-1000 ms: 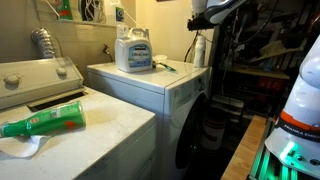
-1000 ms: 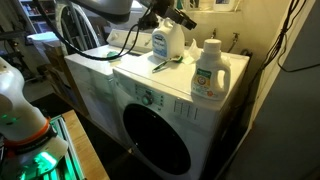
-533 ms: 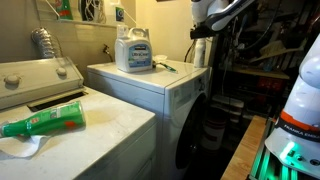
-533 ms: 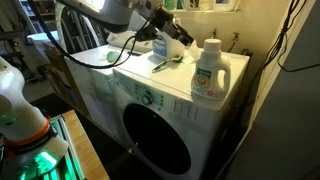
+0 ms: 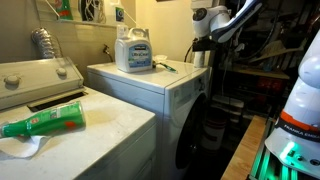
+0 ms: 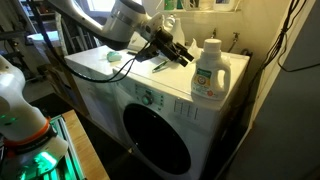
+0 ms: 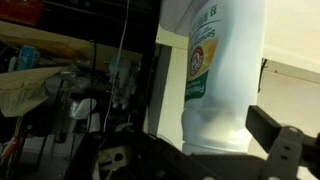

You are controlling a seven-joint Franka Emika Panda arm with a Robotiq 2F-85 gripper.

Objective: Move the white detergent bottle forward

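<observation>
- The white detergent bottle [image 6: 207, 70] stands upright on the top of the front-loading washer [image 6: 225, 72]. It is close to the front edge, by the corner that falls to the right in an exterior view.
- Its narrow white cap points up, and its front carries a label in bluish green and yellow.
- In the wrist view the white detergent bottle [image 7: 225, 70] fills the right half of the picture, with the green and yellow label along its left side.
- The gripper [image 6: 183, 56] hangs above the front part of the washer top, just beside the bottle on the side away from that corner. Its tips point toward the bottle.
- The pincer is spread wide. In the wrist view one dark finger [image 7: 287, 150] shows low at the right of the bottle and apart from it, with the bottle's lower body between the two sides.
- A slim green-and-white tool [image 6: 158, 66] lies flat on the washer top under the arm.
- The large jug with a blue label [image 5: 133, 50] stands toward the back edge of the same top.
- On the neighbouring top-loading machine [image 5: 120, 125] a green bottle lies on its side, partly on a white cloth [image 5: 20, 148].
</observation>
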